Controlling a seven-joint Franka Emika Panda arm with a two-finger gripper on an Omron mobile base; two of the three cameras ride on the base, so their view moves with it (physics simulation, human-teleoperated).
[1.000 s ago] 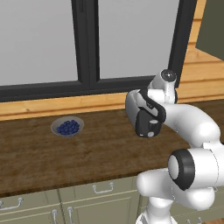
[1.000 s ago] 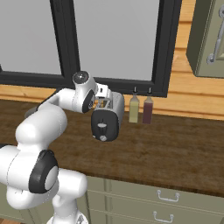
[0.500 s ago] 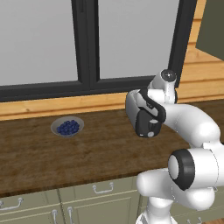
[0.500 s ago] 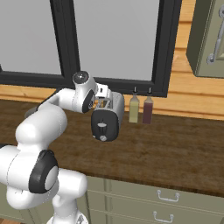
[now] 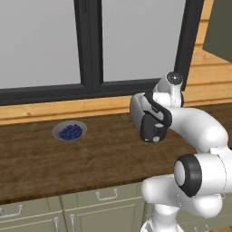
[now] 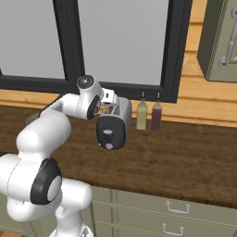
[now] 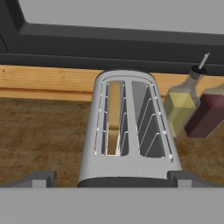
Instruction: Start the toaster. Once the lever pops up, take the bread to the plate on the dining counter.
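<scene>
— Anything different from a second ago?

— Nothing I can see. The white arm is parked as it was, and its gripper (image 7: 113, 179) still hangs over the near end of the small silver-white toaster with the two top slots (image 7: 129, 140). The fingers (image 7: 41, 178) are spread wide, one either side of that end, holding nothing. They look clear of the metal, though I can't be sure from here.

— And the bread?

— The flat tan-brown slice (image 7: 113, 118) is standing down in the left slot, and the right slot is bare wire. The toaster sits at the far side of the dark wood worktop (image 5: 90, 158), under the black window frame. An olive-yellow bottle (image 7: 181, 105) and a dark red one (image 7: 208, 113) stand just to its right.

— So has it started the thing?

— I'd say so. The black end face (image 6: 111, 132) points towards us, but I can't pick the little lever out from the knob at this distance. With no motion at all, my guess is that the press is done and it's waiting for the lever to pop up. Everything after that still waits.

— Anything in its way?

— The grey bowl of blueberries (image 5: 70, 131) is well off to the left, so no. The bottles are the close neighbours, so a sideways drift to the right would worry me.
</scene>
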